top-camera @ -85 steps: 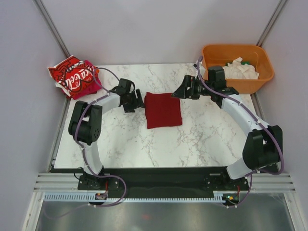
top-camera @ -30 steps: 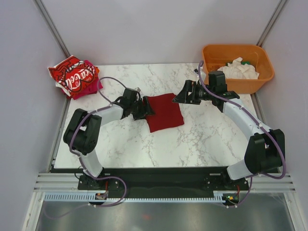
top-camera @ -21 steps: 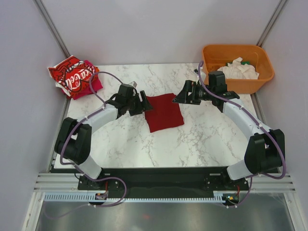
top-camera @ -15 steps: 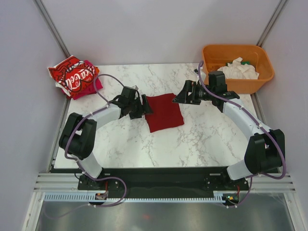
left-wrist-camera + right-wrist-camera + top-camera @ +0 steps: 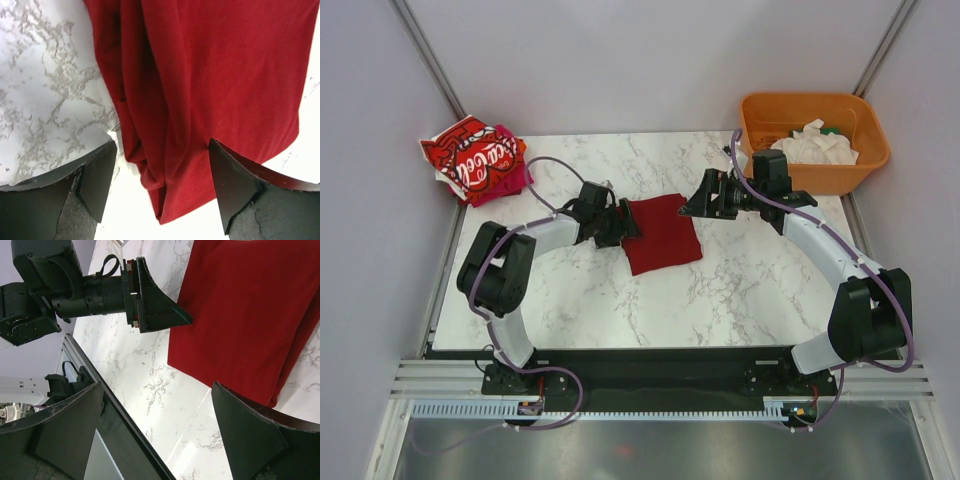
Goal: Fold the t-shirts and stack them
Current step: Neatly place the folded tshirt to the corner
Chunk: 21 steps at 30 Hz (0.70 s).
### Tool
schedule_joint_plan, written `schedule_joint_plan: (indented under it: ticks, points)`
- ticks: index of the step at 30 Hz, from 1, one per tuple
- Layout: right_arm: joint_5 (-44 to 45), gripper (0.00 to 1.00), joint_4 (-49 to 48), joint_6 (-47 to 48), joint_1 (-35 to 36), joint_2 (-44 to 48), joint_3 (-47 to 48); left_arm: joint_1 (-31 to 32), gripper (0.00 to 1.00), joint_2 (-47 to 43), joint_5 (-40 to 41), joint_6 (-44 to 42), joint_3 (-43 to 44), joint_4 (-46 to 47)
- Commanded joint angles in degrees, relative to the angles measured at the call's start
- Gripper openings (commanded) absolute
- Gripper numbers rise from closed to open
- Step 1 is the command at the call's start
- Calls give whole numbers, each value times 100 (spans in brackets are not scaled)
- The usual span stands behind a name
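A dark red t-shirt (image 5: 662, 235), folded into a rough square, lies flat in the middle of the marble bench (image 5: 620, 305). The left tool (image 5: 621, 226) sits low at the shirt's left edge. In the left wrist view its two fingers stand wide apart, and the bunched, layered edge of the cloth lies between them without being pinched. The right tool (image 5: 691, 202) is just beside the shirt's far right corner, also spread wide and holding nothing. Its wrist view looks across the cloth to the left tool opposite.

At the far left corner of the bench, a bright red t-shirt (image 5: 470, 158) with white lettering lies on top of a magenta t-shirt (image 5: 512, 178), well apart from both arms. An orange tub (image 5: 825, 180) stands at the far right, on the bench, with a crumpled white t-shirt (image 5: 810, 148) inside it.
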<state>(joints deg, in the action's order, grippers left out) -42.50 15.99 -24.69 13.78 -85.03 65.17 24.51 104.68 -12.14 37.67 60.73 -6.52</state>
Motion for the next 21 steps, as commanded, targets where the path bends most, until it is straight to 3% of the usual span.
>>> schedule_joint_plan:
  ticks: [1, 9, 14, 21]
  points:
    - [40, 98, -61, 122, 19, 136, -30, 36, 82, 368, 194, 3, -105, -60]
    - [40, 98, -52, 140, 19, 92, -65, 19, 51, 465, 169, 135, -623, 554]
    - [58, 98, 18, 148, 81, 66, -66, 10, 5, 403, -43, 180, -896, 986]
    - [66, 98, 27, 148, 107, 22, -48, -271, 2, 449, -605, -84, -309, 821]
